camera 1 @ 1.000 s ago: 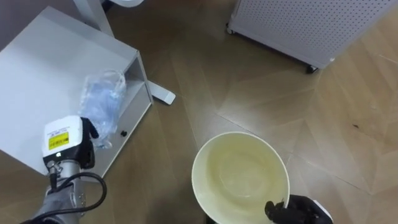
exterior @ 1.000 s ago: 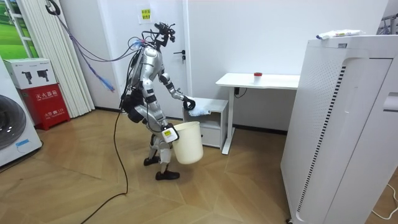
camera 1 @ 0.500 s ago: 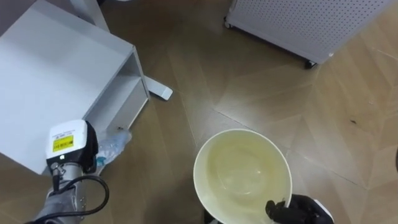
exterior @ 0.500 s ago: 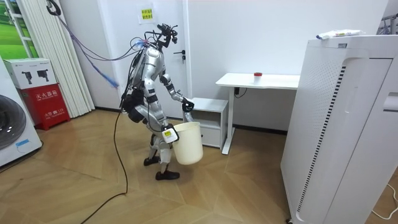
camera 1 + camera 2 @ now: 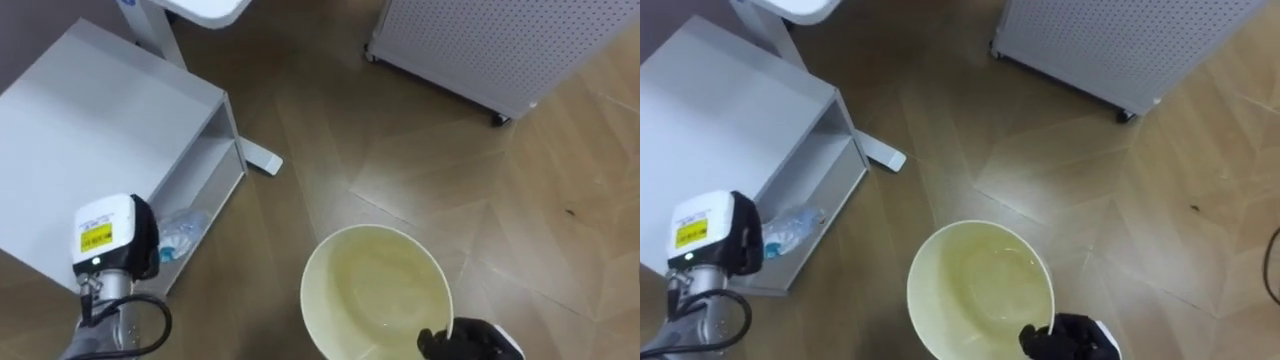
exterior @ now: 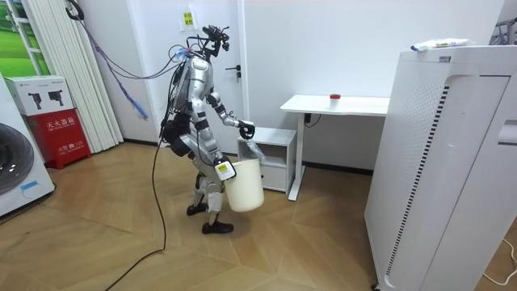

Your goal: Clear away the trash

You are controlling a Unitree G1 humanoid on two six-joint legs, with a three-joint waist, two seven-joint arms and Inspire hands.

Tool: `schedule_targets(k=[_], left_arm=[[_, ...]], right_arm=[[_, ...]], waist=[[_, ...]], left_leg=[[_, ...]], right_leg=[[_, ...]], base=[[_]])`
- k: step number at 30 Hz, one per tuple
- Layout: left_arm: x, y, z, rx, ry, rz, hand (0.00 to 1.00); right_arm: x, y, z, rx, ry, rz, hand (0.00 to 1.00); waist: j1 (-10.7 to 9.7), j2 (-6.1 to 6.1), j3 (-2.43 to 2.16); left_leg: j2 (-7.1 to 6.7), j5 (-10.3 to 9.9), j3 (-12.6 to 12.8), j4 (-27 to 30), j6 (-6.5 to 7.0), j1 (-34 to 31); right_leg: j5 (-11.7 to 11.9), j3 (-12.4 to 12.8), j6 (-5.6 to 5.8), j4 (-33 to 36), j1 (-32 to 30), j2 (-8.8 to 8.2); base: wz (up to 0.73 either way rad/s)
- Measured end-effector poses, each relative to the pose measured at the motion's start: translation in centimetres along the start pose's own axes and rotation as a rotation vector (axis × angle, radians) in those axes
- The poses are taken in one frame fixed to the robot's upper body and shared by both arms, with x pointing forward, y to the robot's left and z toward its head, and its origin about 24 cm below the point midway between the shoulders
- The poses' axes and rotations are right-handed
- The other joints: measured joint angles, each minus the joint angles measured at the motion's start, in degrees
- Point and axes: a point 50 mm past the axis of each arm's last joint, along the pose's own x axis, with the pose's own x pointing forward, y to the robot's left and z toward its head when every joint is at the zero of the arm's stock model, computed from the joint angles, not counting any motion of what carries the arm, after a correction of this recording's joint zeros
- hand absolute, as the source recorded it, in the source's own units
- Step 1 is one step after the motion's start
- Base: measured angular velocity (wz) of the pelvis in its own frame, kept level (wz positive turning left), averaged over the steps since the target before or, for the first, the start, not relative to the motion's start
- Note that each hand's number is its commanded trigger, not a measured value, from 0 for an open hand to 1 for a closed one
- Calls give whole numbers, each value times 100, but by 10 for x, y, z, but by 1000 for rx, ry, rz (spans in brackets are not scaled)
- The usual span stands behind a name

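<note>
A crumpled clear plastic bag (image 5: pixel 181 231) hangs from my left hand (image 5: pixel 143 240), low in front of the white cabinet (image 5: pixel 90 130). Its fingers are curled on the plastic. In the room view the left hand (image 6: pixel 245 129) is stretched forward and the plastic bag (image 6: pixel 254 150) dangles just above the bucket (image 6: pixel 246 187). The cream bucket (image 5: pixel 340 268) is round and holds nothing I can see. My right hand (image 5: pixel 465 343) grips its near rim at the bottom of the view. I stand on the wooden floor facing the cabinet.
A white desk (image 6: pixel 335 105) with a small red thing (image 6: pixel 334 98) stands behind the cabinet, its leg foot (image 5: pixel 262 160) on the floor. A white perforated unit on castors (image 5: pixel 480 40) is ahead to the right. A washing machine (image 6: pixel 16 170) stands at the room view's left.
The plastic bag came off the cabinet top in my left hand and now hangs in front of the cabinet near the bucket. The bucket stays in my right hand.
</note>
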Motion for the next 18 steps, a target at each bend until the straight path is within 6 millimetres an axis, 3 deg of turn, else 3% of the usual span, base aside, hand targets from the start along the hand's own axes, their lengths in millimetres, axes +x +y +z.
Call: schedule_targets(k=[5,9,10,12,15,18], left_arm=[[-31,-25,21,-144,-30,-32,100],[-58,-40,38,-257,-49,-80,100],[-65,-44,45,-295,-60,-96,100],[-81,-54,52,-340,-69,-170,100],[-97,-66,61,-410,-45,-294,100],[-97,-67,74,-518,-42,-374,100]], right_arm=[[0,2,1,-19,-15,1,100],[1,14,1,-42,-33,40,100],[1,17,-1,-45,-27,55,100],[-1,27,-8,-72,-11,103,100],[-3,33,-16,-68,10,144,100],[-3,34,-17,-69,16,165,100]], waist=[[308,-13,-10],[379,-28,-29],[409,-53,-53],[454,-102,-151],[465,-139,-194],[534,-148,-220]], left_leg=[[-105,89,219,-407,35,438],[-191,163,250,-602,38,598],[-190,187,257,-636,40,612],[-186,205,290,-712,37,693],[-192,245,345,-889,54,960],[-189,263,363,-927,72,1024]], right_leg=[[9,95,57,-142,240,-88],[19,113,87,-249,352,-112],[22,118,92,-262,365,-121],[42,134,109,-343,438,-96],[68,134,141,-485,680,-101],[129,126,156,-611,772,-97]], base=[[-4],[3],[0],[-2],[0],[-1]])
